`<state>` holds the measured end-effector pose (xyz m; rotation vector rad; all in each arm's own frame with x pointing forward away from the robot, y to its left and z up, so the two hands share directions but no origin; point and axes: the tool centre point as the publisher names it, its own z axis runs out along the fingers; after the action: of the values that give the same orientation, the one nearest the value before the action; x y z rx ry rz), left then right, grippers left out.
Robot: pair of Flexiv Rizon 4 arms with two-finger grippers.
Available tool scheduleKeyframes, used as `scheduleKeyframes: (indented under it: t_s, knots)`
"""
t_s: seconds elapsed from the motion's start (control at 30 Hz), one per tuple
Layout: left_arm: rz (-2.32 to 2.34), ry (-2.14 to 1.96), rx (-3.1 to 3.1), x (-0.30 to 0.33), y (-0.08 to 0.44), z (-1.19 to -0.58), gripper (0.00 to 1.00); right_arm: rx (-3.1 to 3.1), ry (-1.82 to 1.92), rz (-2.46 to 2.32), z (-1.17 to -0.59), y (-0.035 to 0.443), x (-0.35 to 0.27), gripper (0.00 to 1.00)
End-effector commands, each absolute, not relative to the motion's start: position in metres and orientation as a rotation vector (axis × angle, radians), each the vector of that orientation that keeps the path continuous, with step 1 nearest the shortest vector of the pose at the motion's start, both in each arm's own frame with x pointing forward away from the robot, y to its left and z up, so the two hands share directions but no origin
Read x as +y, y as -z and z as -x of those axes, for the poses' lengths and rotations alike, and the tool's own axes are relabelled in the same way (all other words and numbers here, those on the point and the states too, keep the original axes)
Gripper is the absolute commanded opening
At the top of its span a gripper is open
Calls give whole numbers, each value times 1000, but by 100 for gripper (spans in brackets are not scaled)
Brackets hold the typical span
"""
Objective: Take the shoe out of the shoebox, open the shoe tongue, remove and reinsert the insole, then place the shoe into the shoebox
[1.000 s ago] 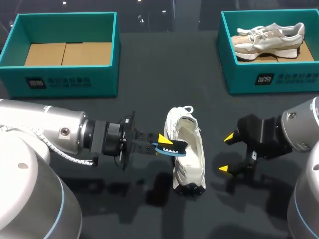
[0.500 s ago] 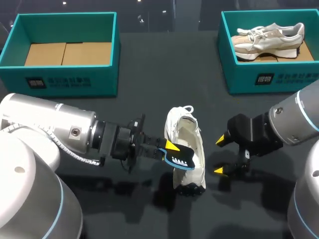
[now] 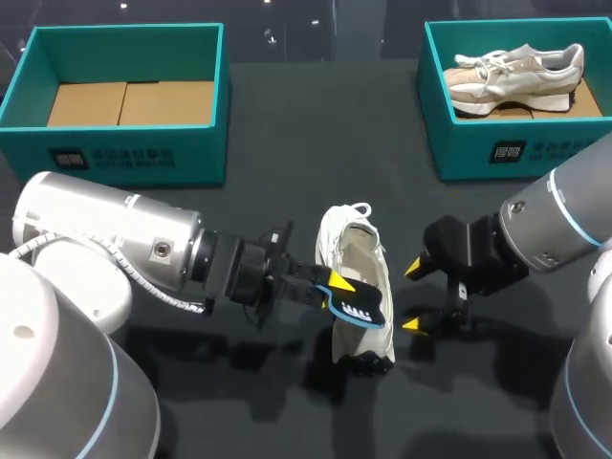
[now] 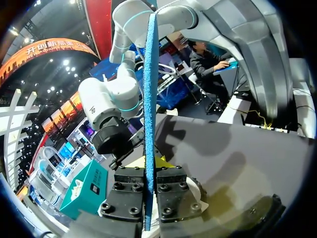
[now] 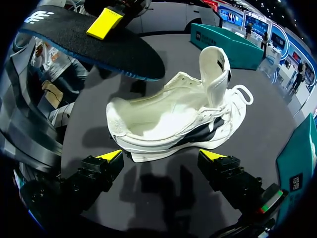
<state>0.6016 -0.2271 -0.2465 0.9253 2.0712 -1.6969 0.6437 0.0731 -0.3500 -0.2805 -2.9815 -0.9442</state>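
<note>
A white shoe stands on the dark table with its tongue pulled up and its inside bare. My left gripper is shut on a black insole with a blue underside, held over the shoe's heel end. In the left wrist view the insole stands edge-on between the shut fingers of my left gripper. My right gripper is open just right of the shoe, holding nothing. Seen from the right wrist, the shoe lies ahead of my right gripper, with the insole above its heel.
An empty teal shoebox stands at the back left. A second teal shoebox at the back right holds a beige shoe. Dark table lies between the boxes and the shoe.
My left gripper has carried the insole a little rightward and toward the heel, over the shoe all along. My right gripper has moved left, closer to the shoe, still open.
</note>
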Motion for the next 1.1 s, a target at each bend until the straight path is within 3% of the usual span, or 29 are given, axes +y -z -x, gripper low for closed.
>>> scheduleKeyframes:
  t_s: [0.03,1.1]
  knots:
    - [-924,1697,2073,-231,249,-603,0,-2982,933,278,-646,355,79,100]
    - [-868,1801,2028,-266,259,-608,0,-2978,941,299,-646,357,80,100]
